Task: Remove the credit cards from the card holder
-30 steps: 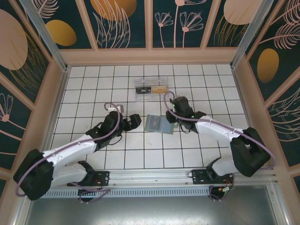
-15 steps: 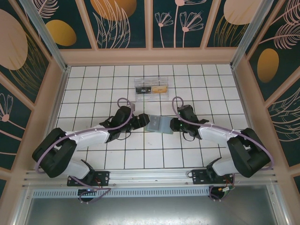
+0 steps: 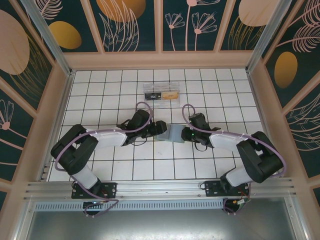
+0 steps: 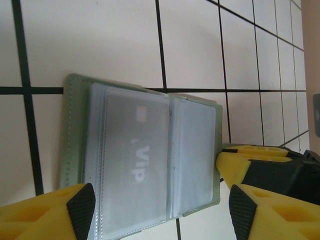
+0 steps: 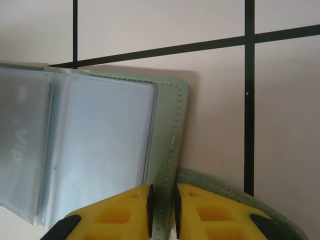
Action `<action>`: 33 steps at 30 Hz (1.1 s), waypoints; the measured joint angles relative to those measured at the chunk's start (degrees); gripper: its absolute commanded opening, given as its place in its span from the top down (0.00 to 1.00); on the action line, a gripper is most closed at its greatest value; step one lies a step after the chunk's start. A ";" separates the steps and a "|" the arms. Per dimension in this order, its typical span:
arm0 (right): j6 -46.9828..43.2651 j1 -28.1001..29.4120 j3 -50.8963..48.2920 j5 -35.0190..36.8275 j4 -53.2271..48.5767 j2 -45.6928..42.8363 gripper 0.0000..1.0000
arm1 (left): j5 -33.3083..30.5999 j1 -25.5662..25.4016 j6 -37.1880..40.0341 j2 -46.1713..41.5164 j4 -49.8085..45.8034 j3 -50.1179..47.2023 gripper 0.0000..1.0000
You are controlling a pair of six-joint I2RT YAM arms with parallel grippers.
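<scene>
The sage-green stitched card holder [image 5: 167,120] lies open on the white tiled desk [image 5: 280,125], which has black grout lines. Its clear plastic sleeves face up, and the left sleeve holds a pale card [image 5: 20,145] with faint lettering. At the bottom, the yellow two-finger right gripper [image 5: 163,197] pinches the green cover's edge, fingers almost touching.

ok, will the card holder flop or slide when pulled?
Likely floppy, though the card holder cover lies flat where the right gripper pinches it. Clear sleeves look slick, so the card may slip out. Probably light; it'd slide unpinned.
</scene>
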 measured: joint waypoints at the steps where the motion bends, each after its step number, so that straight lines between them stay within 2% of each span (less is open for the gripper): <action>1: 0.00 0.00 -0.09 -0.20 0.20 0.00 0.78 | 0.15 -0.17 0.13 0.46 0.00 0.17 0.25; 15: 0.00 0.00 -0.37 -0.74 0.94 0.02 0.78 | 0.61 -0.55 0.85 4.85 0.02 2.12 0.21; 23: 0.00 -0.09 -0.37 -0.74 1.44 0.55 0.78 | 1.20 -0.76 1.25 5.25 0.87 2.51 0.14; 33: 0.00 -0.11 -0.37 -0.74 1.84 0.76 0.78 | 1.62 -0.92 1.27 5.44 1.77 2.51 0.13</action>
